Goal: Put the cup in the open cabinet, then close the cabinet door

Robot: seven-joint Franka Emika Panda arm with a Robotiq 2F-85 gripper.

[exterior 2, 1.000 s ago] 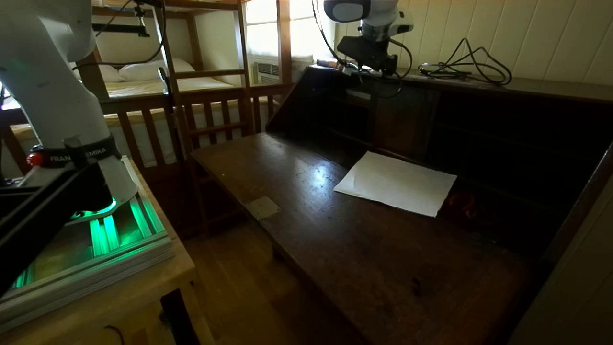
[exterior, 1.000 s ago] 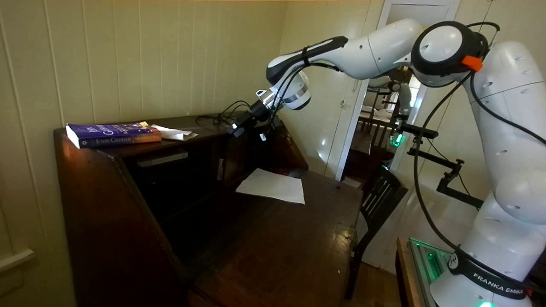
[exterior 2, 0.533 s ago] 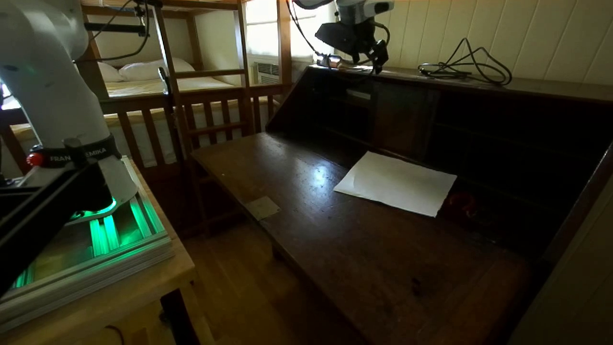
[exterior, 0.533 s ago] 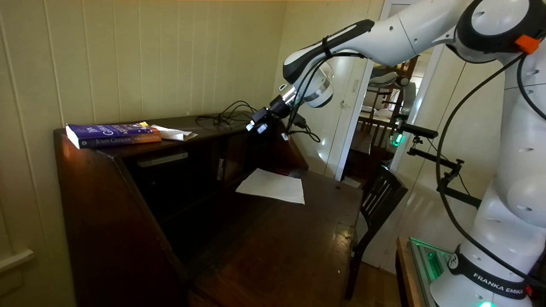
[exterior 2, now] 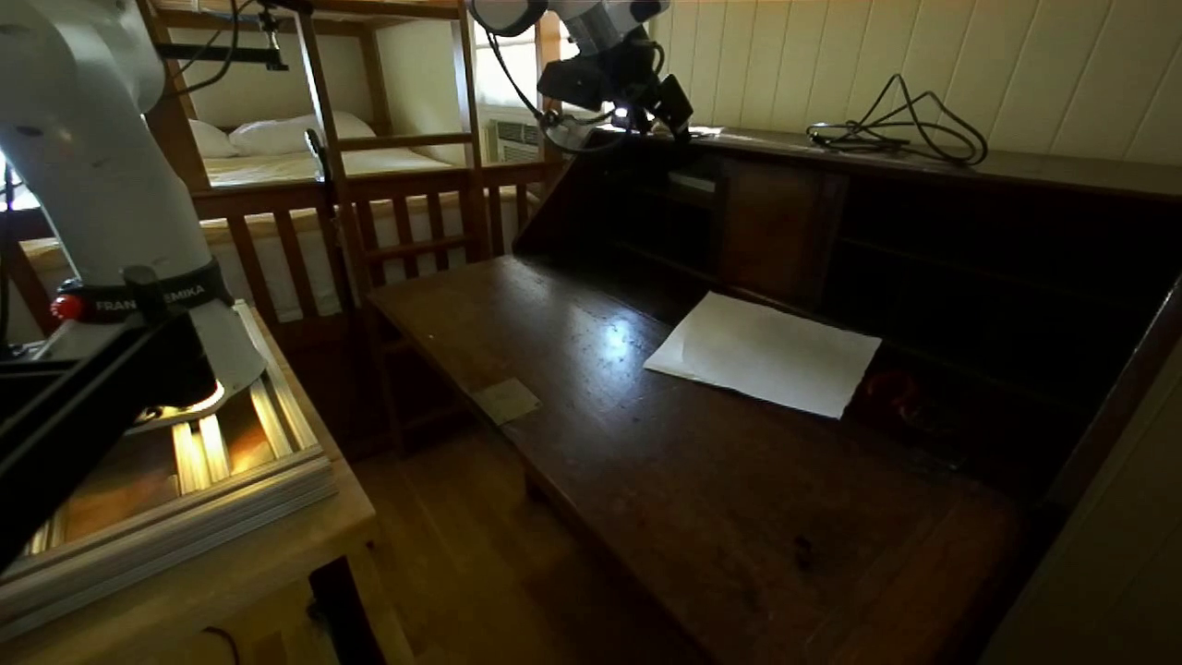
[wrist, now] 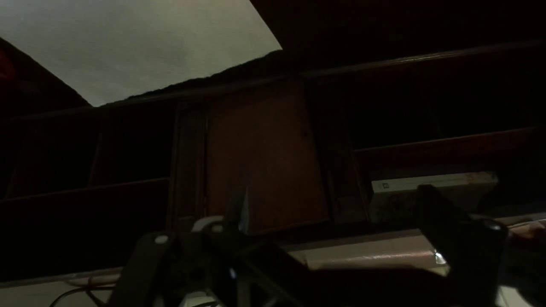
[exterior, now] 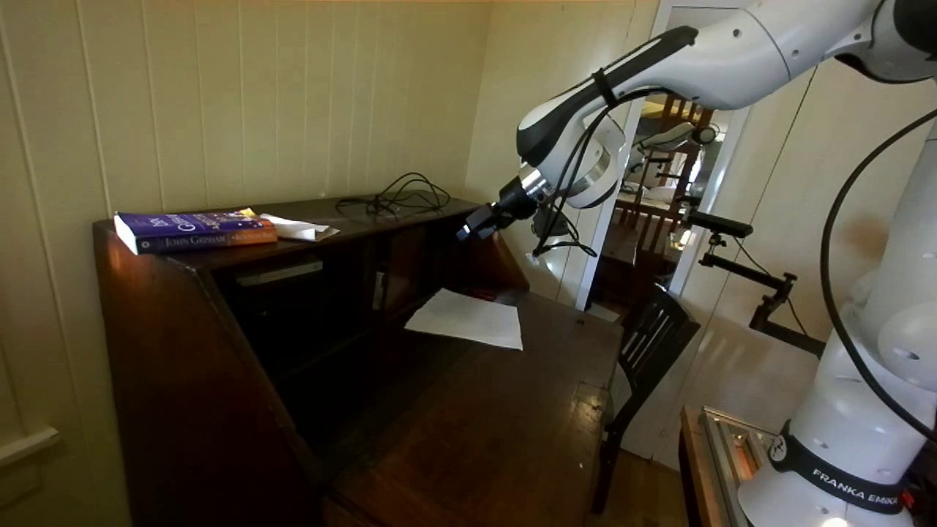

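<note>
The end effector [wrist: 335,204] hangs in the air with its fingers [wrist: 452,230] spread well apart, and I can make out nothing held between them. Ahead of it and lower, with the wrist view upside down, is the cabinet door [wrist: 264,149], a plain panel, upright along its long axis, sitting in its frame and, I'd say, closed. Whatever comes next turns on that gap: the panel lies in front of and below the fingertips, which look apart from it. The cup I can't find in any view; my guess is that it's behind the panel, leaving little to do but back away. Beside the door, the open part of the cabinet [exterior: 183,351] holds a pale slab [wrist: 405,183] with a mark too small to read. A sheet of paper [exterior: 468,320] lies on the tabletop [exterior: 468,424]. Up on the cabinet, a purple book [exterior: 194,232] reads JOHN GRISHAM along its spine; its title I can't make out. FRANKA EMIKA runs round the band [exterior: 853,487] at the foot of the arm [exterior: 739,66].
</note>
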